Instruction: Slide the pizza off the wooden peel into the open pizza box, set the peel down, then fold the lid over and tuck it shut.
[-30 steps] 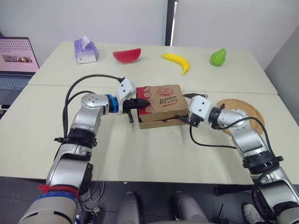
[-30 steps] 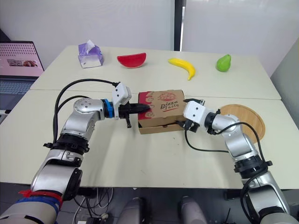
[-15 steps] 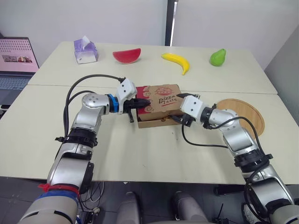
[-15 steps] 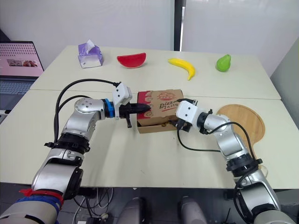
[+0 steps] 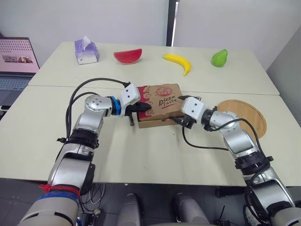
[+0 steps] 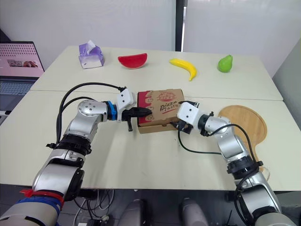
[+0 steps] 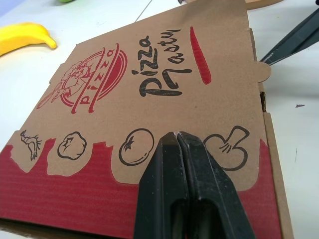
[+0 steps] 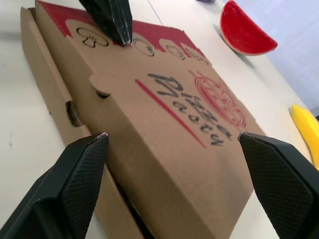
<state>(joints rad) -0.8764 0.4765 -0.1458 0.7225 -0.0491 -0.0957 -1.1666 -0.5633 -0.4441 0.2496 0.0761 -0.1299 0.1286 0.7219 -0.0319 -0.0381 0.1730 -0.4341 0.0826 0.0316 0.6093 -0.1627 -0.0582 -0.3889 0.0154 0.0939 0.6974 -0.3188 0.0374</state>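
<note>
The brown pizza box [image 5: 162, 101] lies mid-table with its printed lid [image 7: 149, 94] folded down over it, and the front flap stands slightly proud of the base. The lid hides what is inside. My left gripper [image 5: 145, 107] is shut, its fingertips [image 7: 178, 137] resting on the lid's red left edge. My right gripper [image 5: 179, 109] is open at the box's right side, its fingers [image 8: 79, 169] spread on either side of that corner. The round wooden peel [image 5: 247, 113] lies flat on the table to the right of the box.
Along the far side of the table are a purple tissue box [image 5: 86, 51], a red watermelon slice [image 5: 128, 55], a banana [image 5: 178, 62] and a green pear [image 5: 219, 57]. A laptop [image 5: 18, 59] stands beyond the table's left edge.
My right gripper is still at the box's right side. My left gripper has stayed on the lid, which now sits lower.
</note>
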